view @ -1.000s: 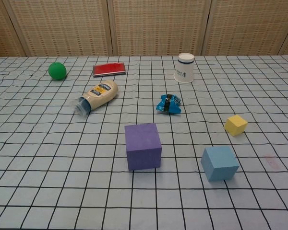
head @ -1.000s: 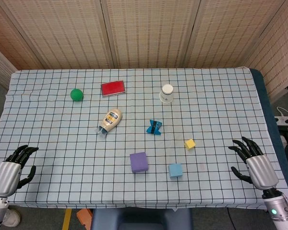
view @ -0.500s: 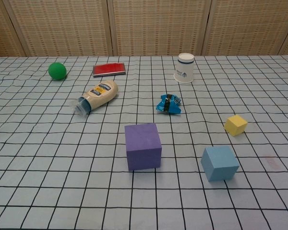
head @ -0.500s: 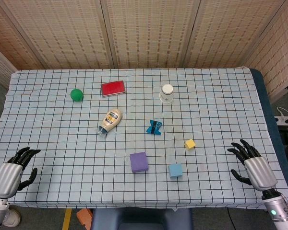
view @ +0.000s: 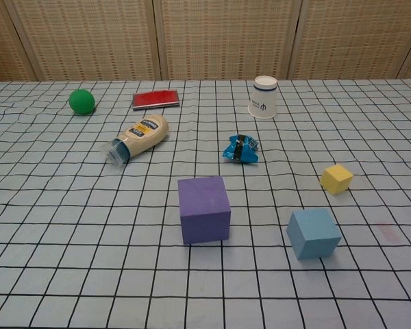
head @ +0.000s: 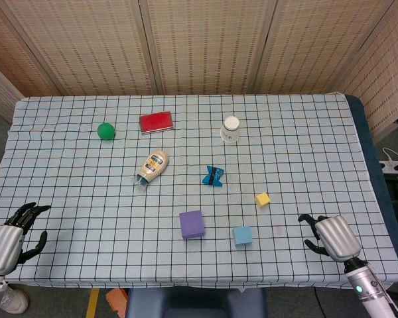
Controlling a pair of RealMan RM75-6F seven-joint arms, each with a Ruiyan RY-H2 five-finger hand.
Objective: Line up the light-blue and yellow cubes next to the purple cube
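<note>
step: reach for blue cube | my right hand empty, fingers loosely curled | next: grasp, set beside purple cube

In the head view the left hand sits at the near left edge of the picture, holding nothing, its dark fingers spread and pointing up and to the right. The right hand sits low at the near right, empty, its fingers curled toward the left. Neither hand shows in the chest view.
</note>
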